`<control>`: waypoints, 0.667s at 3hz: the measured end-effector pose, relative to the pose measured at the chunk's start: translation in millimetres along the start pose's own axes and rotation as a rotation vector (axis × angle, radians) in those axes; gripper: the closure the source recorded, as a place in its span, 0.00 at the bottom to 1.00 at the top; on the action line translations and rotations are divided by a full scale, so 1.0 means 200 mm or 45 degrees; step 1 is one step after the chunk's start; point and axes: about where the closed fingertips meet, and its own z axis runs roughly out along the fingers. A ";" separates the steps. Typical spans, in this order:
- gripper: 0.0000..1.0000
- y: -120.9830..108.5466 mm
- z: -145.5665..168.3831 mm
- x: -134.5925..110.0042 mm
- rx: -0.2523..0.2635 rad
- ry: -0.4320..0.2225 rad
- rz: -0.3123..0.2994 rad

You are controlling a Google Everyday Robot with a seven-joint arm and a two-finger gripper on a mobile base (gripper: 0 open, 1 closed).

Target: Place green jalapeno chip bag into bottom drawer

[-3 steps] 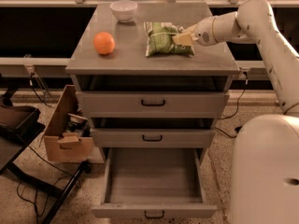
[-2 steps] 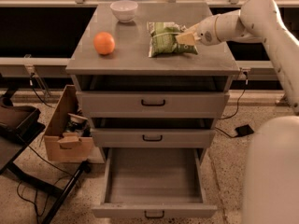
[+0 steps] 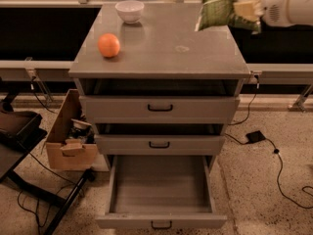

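Note:
The green jalapeno chip bag (image 3: 216,8) hangs in the air above the right rear of the grey cabinet top (image 3: 161,48), near the top edge of the camera view. My gripper (image 3: 246,9) is shut on the bag's right edge and holds it up, with the white arm reaching in from the upper right. The bottom drawer (image 3: 160,192) is pulled out and its grey box interior is empty. Its small black handle shows at the front.
An orange (image 3: 108,45) and a white bowl (image 3: 129,11) stand on the left part of the cabinet top. The two upper drawers (image 3: 159,110) are shut. An open cardboard box (image 3: 71,141) sits on the floor to the left, with cables around.
The gripper has lifted the chip bag off the cabinet top and carried it up and to the right. The bag now hangs clear of the surface.

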 end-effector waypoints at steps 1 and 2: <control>1.00 0.11 -0.57 -0.13 0.205 0.058 -0.006; 1.00 0.46 -0.72 0.18 0.097 0.279 0.026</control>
